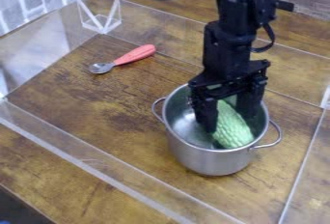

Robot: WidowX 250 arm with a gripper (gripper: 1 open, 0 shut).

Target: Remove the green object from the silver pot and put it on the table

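Gripper (227,110) spread wide over the pot (214,158), fingers apart about the green gourd (233,128), seemingly to straddle it for a pinch. The gourd lies inside, probably tilted against the wall. Its upper end and any contact are hidden. A spoon (123,59) lies toward the worktop's (91,112) far edge.

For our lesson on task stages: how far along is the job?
Done: the end effector is over the pot, fingers spread. In hand: seemingly lining up on the green object, which lies in the pot. Left: grip it, lift it out, set it on the table.
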